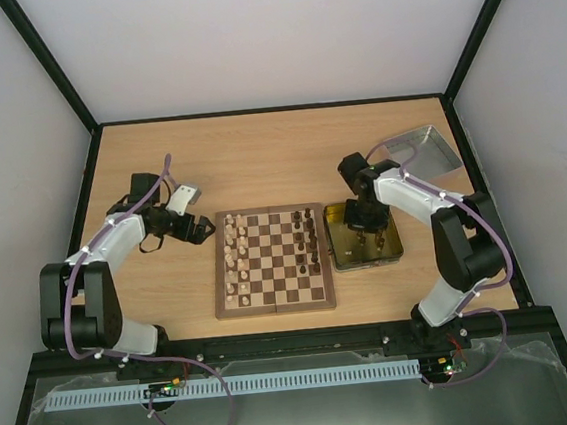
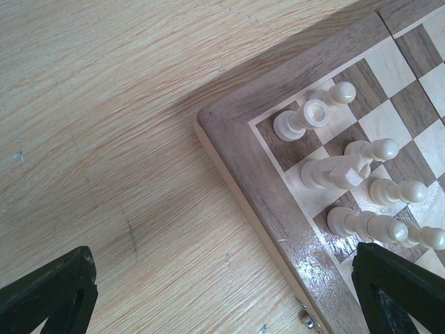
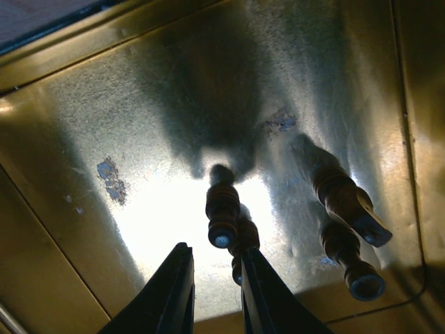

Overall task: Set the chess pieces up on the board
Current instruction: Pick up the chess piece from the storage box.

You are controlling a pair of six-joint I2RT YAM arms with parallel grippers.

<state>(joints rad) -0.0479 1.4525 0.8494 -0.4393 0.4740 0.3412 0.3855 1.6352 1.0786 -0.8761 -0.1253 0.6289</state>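
Down in the tin point(image 3: 104, 104), the right tool point(image 3: 215, 252) hangs beside chess pieces point(image 3: 222, 209)

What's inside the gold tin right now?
Four dark chess pieces show on the gold tin floor. The right tool covers the far part, so more may be hidden.

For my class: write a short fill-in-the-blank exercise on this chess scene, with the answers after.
The cream pieces stand along the ___ edge of the board in the top view.
The right gripper hangs over the gold tin, whose pieces are ___ brown.
The left gripper stands wide ___.
Answers: left; dark; open.
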